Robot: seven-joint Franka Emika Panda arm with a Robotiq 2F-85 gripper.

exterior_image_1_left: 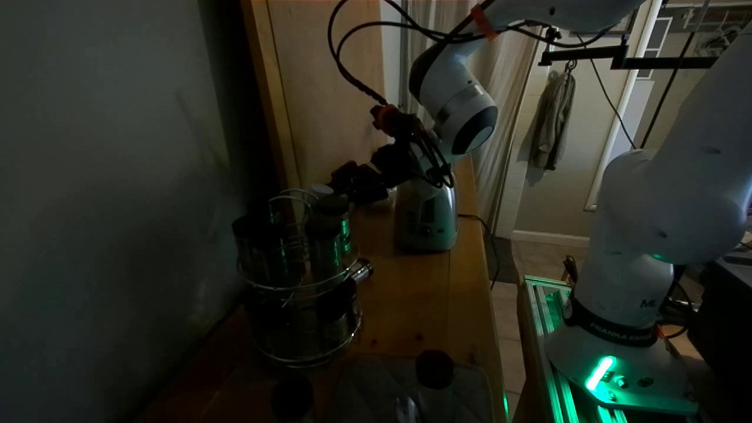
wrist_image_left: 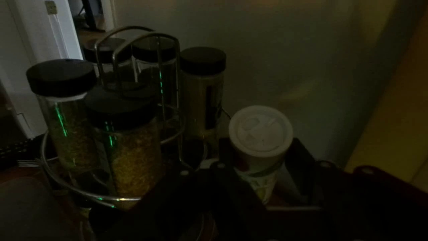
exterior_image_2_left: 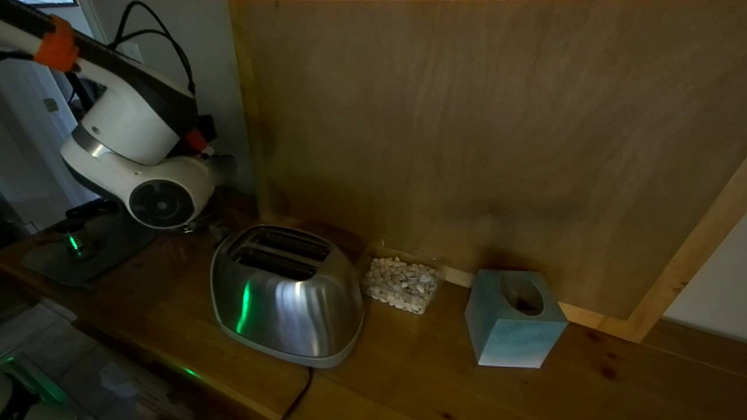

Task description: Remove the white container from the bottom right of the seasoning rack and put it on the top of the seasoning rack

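Observation:
The seasoning rack [exterior_image_1_left: 294, 288] is a round two-tier wire stand with dark-lidded spice jars, on the wooden counter by the wall. Its upper wire ring [wrist_image_left: 123, 198] and handle show at left in the wrist view. The white container [wrist_image_left: 260, 130] has a round white lid and a printed side. It is upright between the fingers of my gripper [wrist_image_left: 262, 149], which look closed against its sides. In an exterior view the container's pale lid [exterior_image_1_left: 321, 190] shows at the height of the upper jars, on the rack's far side. My gripper [exterior_image_1_left: 352, 182] is beside it. The container's base is hidden.
A steel toaster [exterior_image_2_left: 286, 291] stands on the counter, with a clear box of pale pebbles [exterior_image_2_left: 402, 284] and a blue-green tissue box [exterior_image_2_left: 516, 326] nearby. A loose dark-lidded jar [exterior_image_1_left: 435, 370] stands on a grey mat. A wall and a wooden panel [exterior_image_2_left: 496, 134] border the counter.

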